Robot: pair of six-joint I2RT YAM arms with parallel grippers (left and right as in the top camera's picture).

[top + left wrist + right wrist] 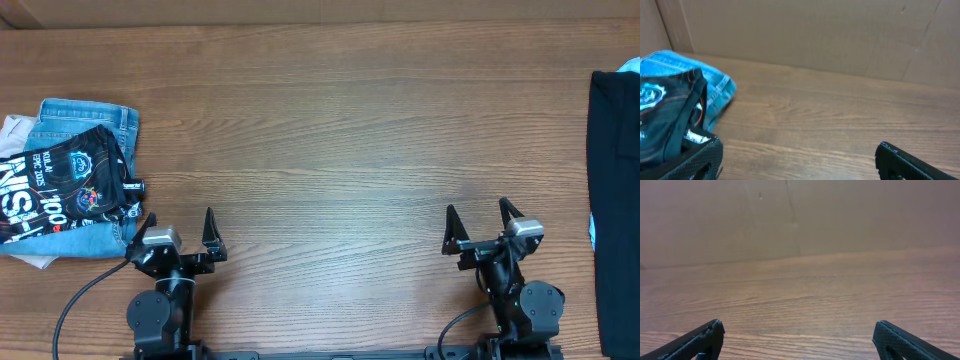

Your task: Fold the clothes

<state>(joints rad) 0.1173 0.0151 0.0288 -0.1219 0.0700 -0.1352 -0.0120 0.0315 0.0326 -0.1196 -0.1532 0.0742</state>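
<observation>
At far left of the overhead frame, black printed shirt (65, 185) lies on folded blue denim (90, 120); white print reads "100", other lettering cut off. Dark garment (615, 200) at right edge. Left gripper (180, 215) and right gripper (478, 206) at bottom, both spread wide, holding nothing.

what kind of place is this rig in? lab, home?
Probably a lab test bench, not a home: wood-grain table backed by cardboard wall, left gripper and right gripper open at its near edge, clothes pile and dark garment at the sides.
</observation>
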